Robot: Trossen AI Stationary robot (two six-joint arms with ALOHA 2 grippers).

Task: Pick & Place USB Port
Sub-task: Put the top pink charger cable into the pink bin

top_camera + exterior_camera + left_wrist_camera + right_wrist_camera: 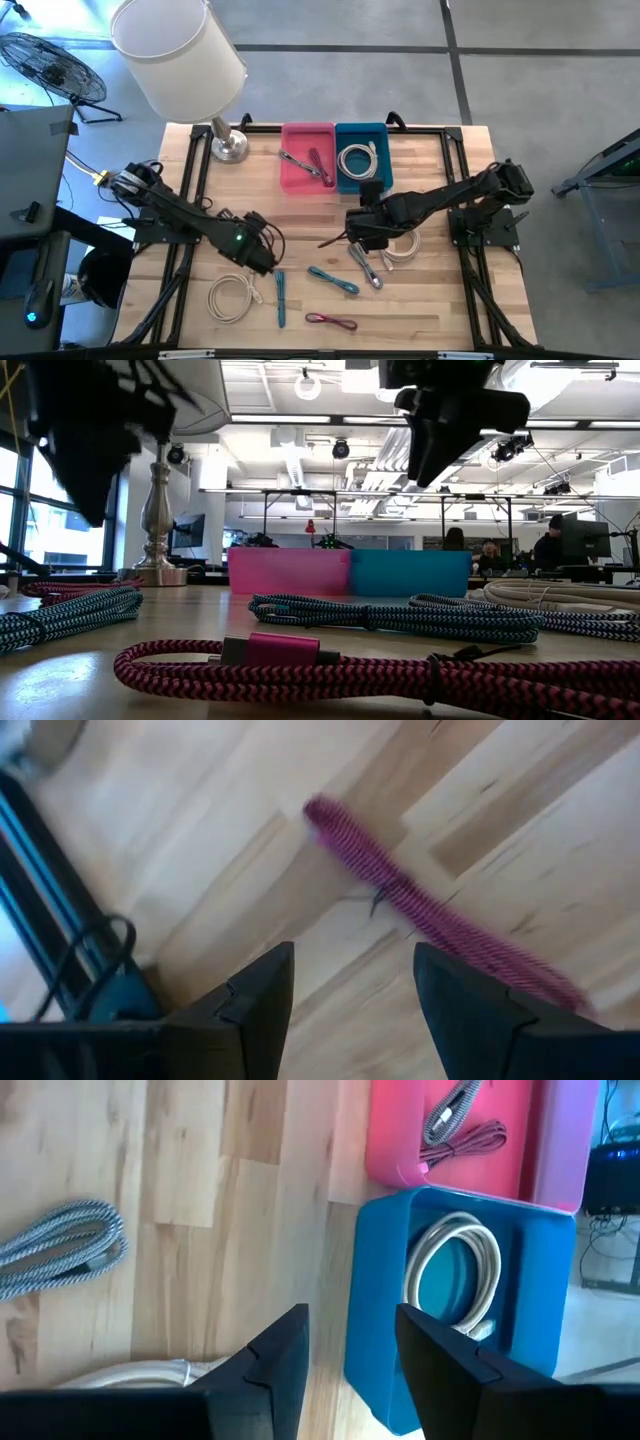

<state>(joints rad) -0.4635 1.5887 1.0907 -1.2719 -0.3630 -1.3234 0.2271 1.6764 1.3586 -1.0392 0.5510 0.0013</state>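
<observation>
Right gripper [350,1360]: fingers parted, empty, just beside the blue bin [545,1310], which holds a white cable [452,1275]. Left gripper [350,1005]: parted, empty, above the magenta cable [420,905]. The high and right wrist views show the cables inside the pink bin [560,1140].

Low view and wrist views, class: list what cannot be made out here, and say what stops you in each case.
- Low view: bin contents hidden behind the pink bin and blue bin walls.
- Left wrist view: magenta cable blurred; its connector type unreadable.
- Right wrist view: white cable cut off by the right gripper.
- High view: left gripper fingers too small.
</observation>
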